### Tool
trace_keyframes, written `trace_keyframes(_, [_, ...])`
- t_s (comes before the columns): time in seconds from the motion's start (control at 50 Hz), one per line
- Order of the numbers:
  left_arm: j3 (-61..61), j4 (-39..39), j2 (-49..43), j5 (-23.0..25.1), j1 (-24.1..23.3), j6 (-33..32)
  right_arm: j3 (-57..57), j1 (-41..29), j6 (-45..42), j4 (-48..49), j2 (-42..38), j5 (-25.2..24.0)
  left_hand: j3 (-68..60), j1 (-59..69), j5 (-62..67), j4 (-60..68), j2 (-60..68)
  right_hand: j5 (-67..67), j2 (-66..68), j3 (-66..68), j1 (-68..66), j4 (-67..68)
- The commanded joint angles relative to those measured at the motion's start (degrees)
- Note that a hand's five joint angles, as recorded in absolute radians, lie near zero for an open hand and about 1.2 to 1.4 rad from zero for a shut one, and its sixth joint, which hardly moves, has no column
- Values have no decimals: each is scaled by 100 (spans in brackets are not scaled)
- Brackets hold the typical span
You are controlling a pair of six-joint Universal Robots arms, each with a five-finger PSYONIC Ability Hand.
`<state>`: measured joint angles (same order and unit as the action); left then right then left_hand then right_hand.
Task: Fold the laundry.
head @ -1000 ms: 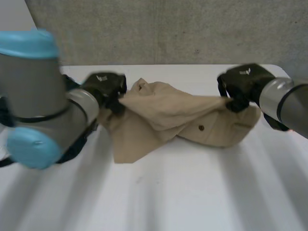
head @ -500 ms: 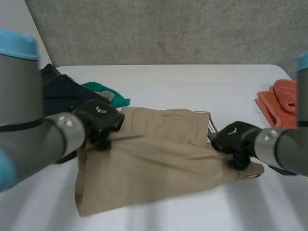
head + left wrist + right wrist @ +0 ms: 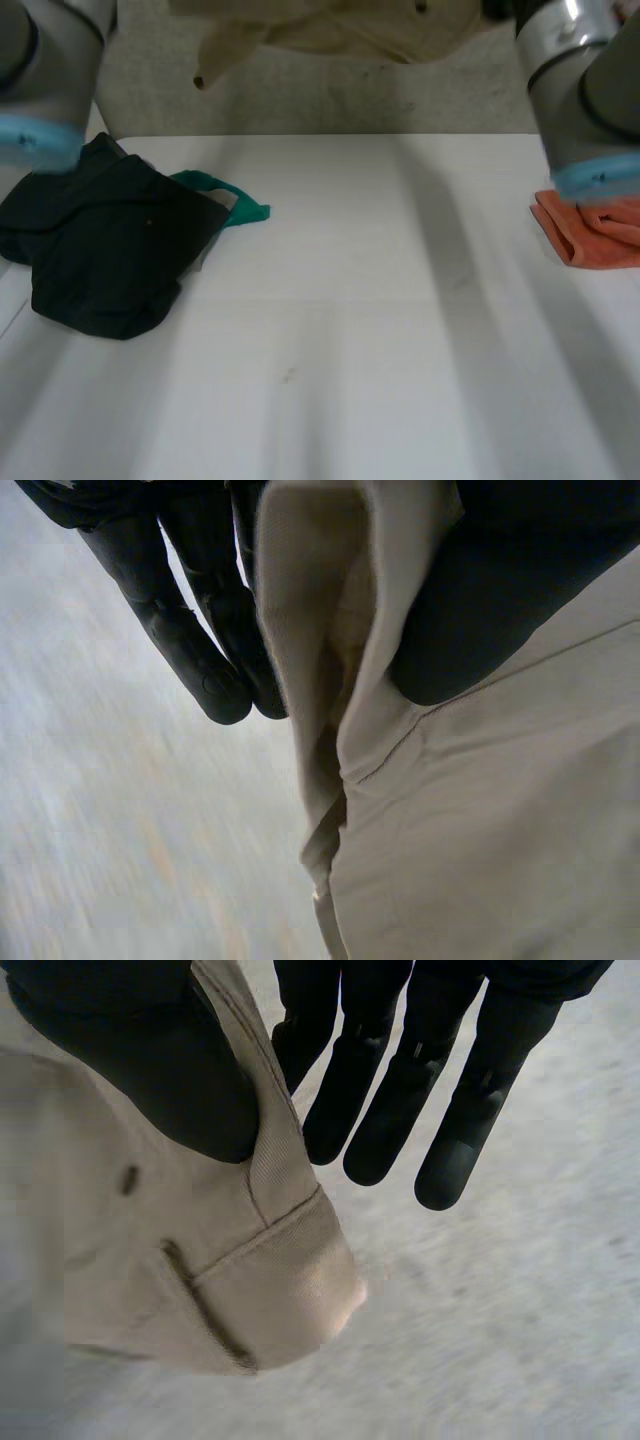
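Up in the air, high over the flat white table (image 3: 350,330) and in front of the grey wall, soft beige cloth pants (image 3: 330,25), stretched out between the two hands and not touching the table at all. Held at one end by the left robot hand (image 3: 500,580): fat black thumb pressing the folded edge from one side, long straight fingers (image 3: 200,630) on the other side, so pinching the pants tight. Held at the other end by the right robot hand (image 3: 150,1050): thumb flat on the cloth close to a seam and a small buttonhole, straight fingers (image 3: 390,1100) behind the edge, so pinching the pants too. Reaching up at each side, the grey left arm (image 3: 40,70) and the grey right arm (image 3: 580,90), both with light-blue caps. Down on the table by the left arm, a heap of dark, almost black clothes (image 3: 110,240), with a bit of green cloth (image 3: 235,200) poking out just beside it. Over by the right arm, at the table's edge, a folded orange cloth (image 3: 590,230), well apart from the dark heap.
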<state>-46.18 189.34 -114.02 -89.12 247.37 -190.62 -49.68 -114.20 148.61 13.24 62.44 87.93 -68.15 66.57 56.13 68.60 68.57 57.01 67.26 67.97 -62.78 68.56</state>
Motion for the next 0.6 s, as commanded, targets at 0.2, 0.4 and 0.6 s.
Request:
trace_keyframes(0.2, [-3415,-134,-1131,106,-118,-493,-2792,205,-736,-401,-1120,-839,-1185,1343,1387,1140,1143,1299,1274,1203,-1722,1144])
trace_keyframes(0.4, [-3582,-723,-587,-202,-286,-1320,-3320,302,-492,-1068,-436,-637,4297,-4139,-4095,-4341,-4338,-1459,-1484,-1555,1036,-1614])
trace_keyframes(0.6, [-4214,-916,37,-483,-233,-1355,-3531,337,151,-1929,145,-593,4164,-4006,-3962,-4209,-4206,-3161,-3186,-3257,2738,-3316])
